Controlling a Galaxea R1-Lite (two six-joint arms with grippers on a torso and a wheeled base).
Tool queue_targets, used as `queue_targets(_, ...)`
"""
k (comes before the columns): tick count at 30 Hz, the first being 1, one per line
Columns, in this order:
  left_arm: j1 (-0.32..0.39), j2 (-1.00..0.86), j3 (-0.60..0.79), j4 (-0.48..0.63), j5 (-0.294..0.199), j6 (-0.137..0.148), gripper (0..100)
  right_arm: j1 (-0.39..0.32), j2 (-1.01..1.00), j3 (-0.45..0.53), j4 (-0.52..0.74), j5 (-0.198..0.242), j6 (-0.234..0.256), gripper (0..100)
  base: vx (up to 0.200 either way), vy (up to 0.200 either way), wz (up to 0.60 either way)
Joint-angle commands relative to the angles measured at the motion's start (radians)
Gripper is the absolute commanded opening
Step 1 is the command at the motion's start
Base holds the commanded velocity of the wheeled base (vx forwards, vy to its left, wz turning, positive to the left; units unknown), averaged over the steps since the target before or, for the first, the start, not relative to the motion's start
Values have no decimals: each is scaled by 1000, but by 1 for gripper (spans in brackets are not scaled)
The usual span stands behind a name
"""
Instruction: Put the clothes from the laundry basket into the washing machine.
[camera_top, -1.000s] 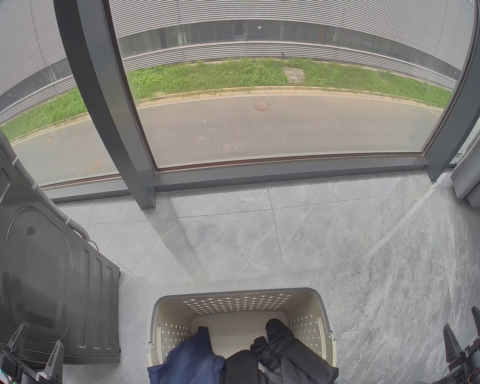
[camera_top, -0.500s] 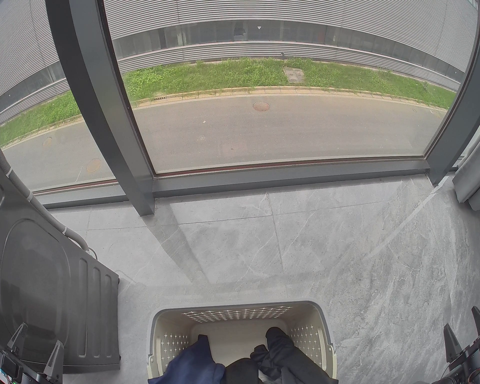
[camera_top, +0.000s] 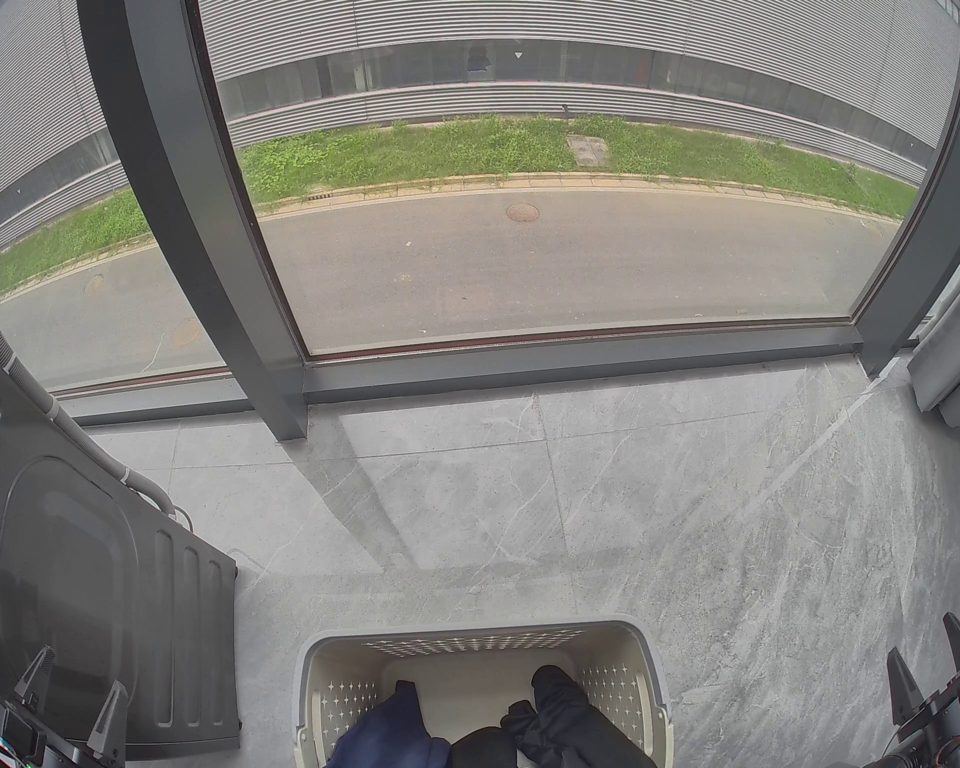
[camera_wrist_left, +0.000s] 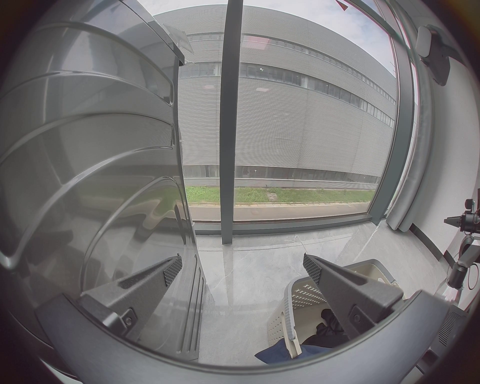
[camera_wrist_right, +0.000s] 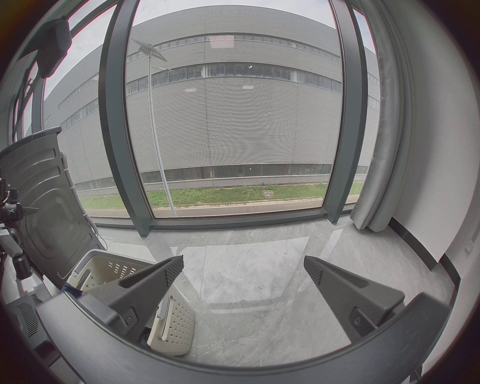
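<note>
Both grippers are held released, with nothing between the fingers. The left gripper (camera_top: 75, 690) is low, just beside the washing machine (camera_top: 100, 590); the right gripper (camera_top: 928, 660) is well apart, over the floor (camera_top: 700, 500). The clothes are found in the laundry basket (camera_top: 480, 637), which stands on the floor between the arms. A blue garment (camera_top: 390, 735) and a black garment (camera_top: 565, 715) are piled at its near side, touching.

Because the garments lie bunched together, both could be lifted at once and one dropped. The basket could be tipped if cloth is caught on its rim.

Of the washing machine, a ribbed grey panel and a hose (camera_top: 85, 440) are seen but no door, so the panel could be struck by the left arm. A window post (camera_top: 200, 250) and a curtain (camera_top: 935, 360) stand beyond.
</note>
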Motion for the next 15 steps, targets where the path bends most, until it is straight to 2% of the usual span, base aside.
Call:
queue_targets(1,1,-15,16,0,1,-1,100,-1,-17,18,0,0,0,100,0,0,0)
queue_targets(15,0,-17,16,0,0,-1,100,-1,-17,18,0,0,0,100,0,0,0)
